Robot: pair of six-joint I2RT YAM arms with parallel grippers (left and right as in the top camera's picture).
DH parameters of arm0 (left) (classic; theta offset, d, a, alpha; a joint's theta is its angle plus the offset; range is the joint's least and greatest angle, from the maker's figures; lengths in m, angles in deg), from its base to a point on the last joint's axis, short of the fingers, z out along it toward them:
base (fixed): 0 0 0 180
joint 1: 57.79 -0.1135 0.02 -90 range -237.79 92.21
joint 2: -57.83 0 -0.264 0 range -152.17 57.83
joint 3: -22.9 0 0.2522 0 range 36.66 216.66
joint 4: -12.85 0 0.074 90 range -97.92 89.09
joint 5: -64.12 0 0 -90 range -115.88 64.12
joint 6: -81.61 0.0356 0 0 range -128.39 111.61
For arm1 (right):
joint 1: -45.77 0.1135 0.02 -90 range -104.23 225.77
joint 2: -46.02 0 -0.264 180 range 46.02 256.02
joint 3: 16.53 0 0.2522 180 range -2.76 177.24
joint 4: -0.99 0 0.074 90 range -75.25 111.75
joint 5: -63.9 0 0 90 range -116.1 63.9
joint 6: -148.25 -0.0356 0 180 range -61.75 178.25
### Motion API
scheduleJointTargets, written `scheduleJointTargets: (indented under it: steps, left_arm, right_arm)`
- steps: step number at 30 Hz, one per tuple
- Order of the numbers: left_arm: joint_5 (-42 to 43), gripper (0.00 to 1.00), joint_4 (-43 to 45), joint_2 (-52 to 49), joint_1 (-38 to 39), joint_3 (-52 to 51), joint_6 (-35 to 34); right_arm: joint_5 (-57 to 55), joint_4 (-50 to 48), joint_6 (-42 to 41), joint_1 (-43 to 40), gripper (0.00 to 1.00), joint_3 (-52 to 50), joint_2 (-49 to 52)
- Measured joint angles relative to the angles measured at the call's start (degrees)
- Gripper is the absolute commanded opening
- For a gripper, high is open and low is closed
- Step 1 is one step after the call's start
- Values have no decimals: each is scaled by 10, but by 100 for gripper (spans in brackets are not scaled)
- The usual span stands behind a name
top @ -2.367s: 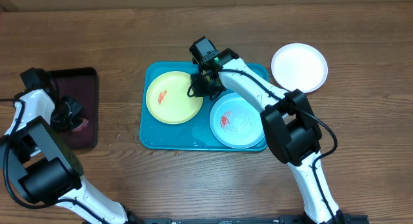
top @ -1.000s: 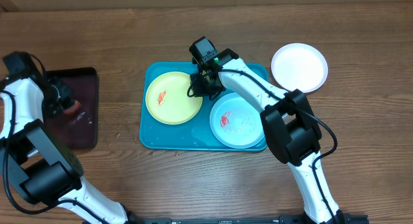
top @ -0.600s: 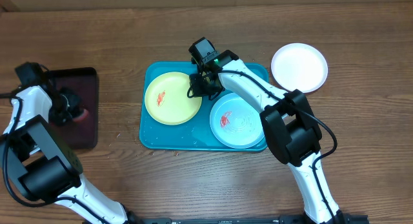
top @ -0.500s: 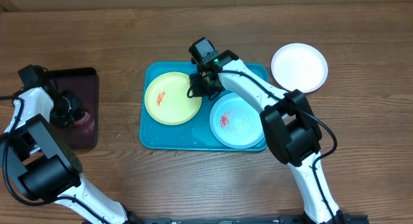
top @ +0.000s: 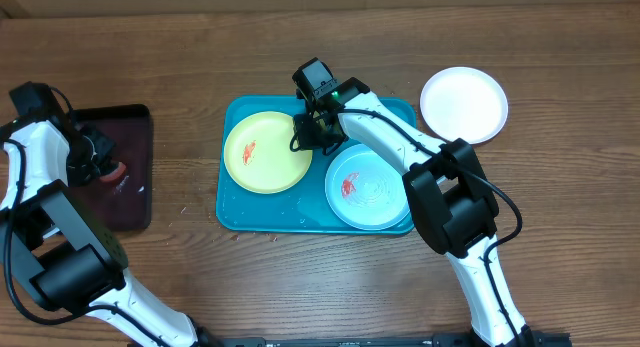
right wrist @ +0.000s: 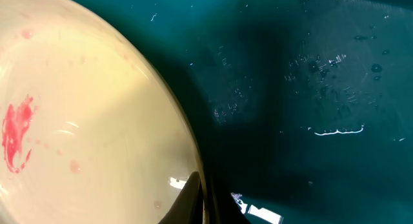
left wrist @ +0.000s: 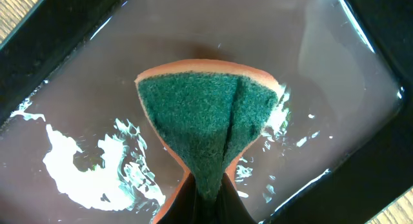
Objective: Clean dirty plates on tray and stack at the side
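Sponge — rough green face, pinched in left tool; right tool clamped on glossy pale yellow plate rim

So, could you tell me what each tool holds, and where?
Left tool pinches the sponge at its near end; right tool grips the pale yellow plate by its rim.

— Turquoise tray lies flat on the tabletop, two plates aboard. The pale yellow plate fills its left half, red smear left of centre.
— And the mint-blue plate sits lower right, smeared red too. The white plate is off the tray, upper right, looking clean.
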Motion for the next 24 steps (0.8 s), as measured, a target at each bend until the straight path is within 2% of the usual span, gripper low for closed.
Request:
scheduleJointTargets:
  steps: [7,11,16,24]
  left_arm:
    - [-4,4,64,-4,0,-65,0]
    - [-9,4,65,-12,0,-79,0]
    - [-13,4,-26,-12,0,-14,0]
    - [-12,4,-174,-2,0,195,0]
  right_arm:
    - [0,0,-6,0,4,0,0]
    - [0,0,-6,0,4,0,0]
    - [0,0,-6,0,4,0,0]
    - [0,0,-6,0,4,0,0]
